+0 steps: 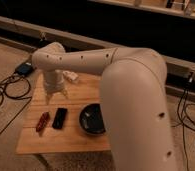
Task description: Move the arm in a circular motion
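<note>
The room is dim, with a long dark wall (91,20) at the back and a pale ledge (21,26) running along its foot. The floor (6,55) is dull grey-brown. Black cables loop over it at the left (5,92) and again at the right (188,112), and a small bluish box (23,68) lies by the left cables, beside the table's far corner.

A low table (66,141) of light wooden slats stands in the middle, its top matte and plain.

The arm (136,90) fills the right half of the view: thick, smooth, cream-white tubes dotted with small dark holes. It reaches left across the table to a rounded elbow (48,56), then turns straight down into a narrower wrist.

The gripper (56,97) hangs at the end of that wrist over the table's far left part, pointing down, just beyond the small items. It is part open, and no grasped thing shows in it.

On the table, a round black bowl (93,119) sits near the middle, partly behind the arm's big segment. To its left lies a flat black rectangle (60,117), and beside that a slim reddish-brown item (42,121). A small white object (70,76) lies at the far edge, right of the wrist.
</note>
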Controlling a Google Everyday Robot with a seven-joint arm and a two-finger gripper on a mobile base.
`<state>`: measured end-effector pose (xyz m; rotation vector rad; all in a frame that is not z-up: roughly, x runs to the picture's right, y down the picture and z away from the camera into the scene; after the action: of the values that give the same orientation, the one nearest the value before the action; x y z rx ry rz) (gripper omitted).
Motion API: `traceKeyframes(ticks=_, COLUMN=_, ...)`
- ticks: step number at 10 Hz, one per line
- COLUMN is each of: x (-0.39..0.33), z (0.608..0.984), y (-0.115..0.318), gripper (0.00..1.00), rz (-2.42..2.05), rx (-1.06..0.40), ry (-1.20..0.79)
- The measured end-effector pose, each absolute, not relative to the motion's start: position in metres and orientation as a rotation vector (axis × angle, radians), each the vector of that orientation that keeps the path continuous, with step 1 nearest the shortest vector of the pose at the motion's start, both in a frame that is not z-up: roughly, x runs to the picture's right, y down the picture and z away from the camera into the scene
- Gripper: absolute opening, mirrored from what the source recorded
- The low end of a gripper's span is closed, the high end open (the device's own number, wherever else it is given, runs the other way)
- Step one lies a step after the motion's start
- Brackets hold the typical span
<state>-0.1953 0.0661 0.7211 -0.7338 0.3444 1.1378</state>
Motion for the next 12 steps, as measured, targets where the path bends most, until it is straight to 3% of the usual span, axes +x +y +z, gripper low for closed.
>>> traceKeyframes(ticks=7, x=-0.06, z=0.695, y=0.077, gripper=0.65, rz=1.421, rx=-0.59, ry=0.485)
traceKeyframes(ticks=12, x=0.034, z=0.729, y=0.035, gripper=0.65, rz=1.575, rx=-0.499, ry=0.55)
